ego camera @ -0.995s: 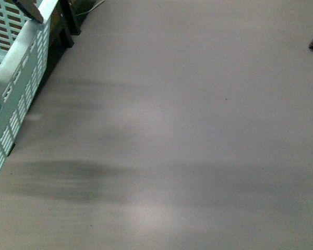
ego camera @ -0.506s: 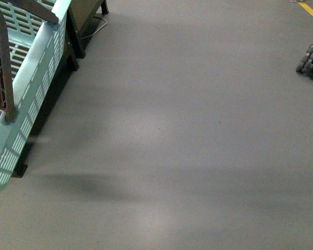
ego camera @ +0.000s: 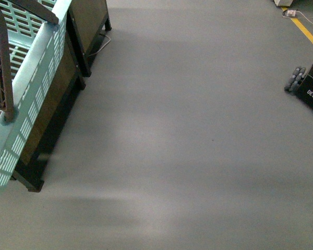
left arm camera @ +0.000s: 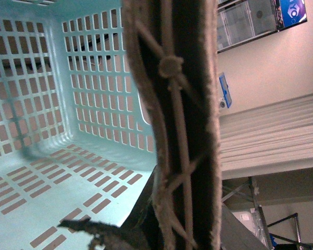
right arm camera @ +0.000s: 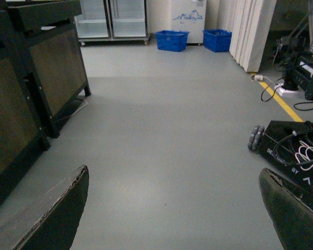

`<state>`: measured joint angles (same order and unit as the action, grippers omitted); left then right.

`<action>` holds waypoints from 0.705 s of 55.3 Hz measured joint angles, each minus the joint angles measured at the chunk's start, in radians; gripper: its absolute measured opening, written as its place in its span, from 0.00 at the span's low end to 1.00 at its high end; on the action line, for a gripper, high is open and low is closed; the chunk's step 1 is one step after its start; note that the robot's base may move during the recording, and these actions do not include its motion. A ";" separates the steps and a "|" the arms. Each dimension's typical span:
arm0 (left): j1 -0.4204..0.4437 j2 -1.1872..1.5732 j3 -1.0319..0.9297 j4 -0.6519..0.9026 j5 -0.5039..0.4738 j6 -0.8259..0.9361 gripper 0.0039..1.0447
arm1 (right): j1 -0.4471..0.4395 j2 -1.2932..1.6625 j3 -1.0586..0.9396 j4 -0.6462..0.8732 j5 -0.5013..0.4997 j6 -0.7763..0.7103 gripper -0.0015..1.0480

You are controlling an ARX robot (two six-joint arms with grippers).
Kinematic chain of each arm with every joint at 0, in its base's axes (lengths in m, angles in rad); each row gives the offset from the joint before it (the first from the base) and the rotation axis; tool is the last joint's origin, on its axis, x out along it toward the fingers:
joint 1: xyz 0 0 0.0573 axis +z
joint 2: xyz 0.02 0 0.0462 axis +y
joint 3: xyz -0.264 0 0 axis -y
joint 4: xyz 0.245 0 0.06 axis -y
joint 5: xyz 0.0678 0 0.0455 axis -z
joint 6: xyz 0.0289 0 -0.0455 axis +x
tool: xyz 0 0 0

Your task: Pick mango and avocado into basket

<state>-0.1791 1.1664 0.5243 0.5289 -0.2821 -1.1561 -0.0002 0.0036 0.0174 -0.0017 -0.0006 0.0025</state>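
The light teal basket (ego camera: 39, 67) hangs at the far left of the front view, its grey-brown handle (ego camera: 1, 67) standing up from the rim. The left wrist view looks into the basket (left arm camera: 52, 104); its lattice base and walls show nothing inside. The handle (left arm camera: 182, 130) fills the middle of that view, and my left gripper is shut on it, its fingers hidden. My right gripper (right arm camera: 172, 208) is open and empty, its two dark fingertips (right arm camera: 57, 213) wide apart above bare floor. The mango and the avocado are out of view.
A dark wooden stand (ego camera: 81, 47) on black legs is beside the basket and shows in the right wrist view (right arm camera: 36, 78). A black wheeled base (ego camera: 310, 86) with cables (right arm camera: 297, 146) sits at the right. Blue crates (right arm camera: 172, 40) and glass-door fridges stand far off. Grey floor (ego camera: 188, 146) lies between.
The front view has swung: the basket shifted right and more of the wooden stand, the wheeled base and the yellow floor line came into view.
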 joint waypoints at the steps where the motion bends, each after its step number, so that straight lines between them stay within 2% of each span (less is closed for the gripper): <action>1: 0.000 0.000 0.000 0.000 0.000 0.000 0.06 | 0.000 0.000 0.000 0.000 0.000 0.000 0.92; 39: 0.000 0.000 0.000 0.000 0.000 0.000 0.06 | 0.000 0.000 0.000 0.000 0.000 0.000 0.92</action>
<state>-0.1791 1.1664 0.5243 0.5289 -0.2825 -1.1561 -0.0002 0.0040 0.0174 -0.0013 -0.0002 0.0029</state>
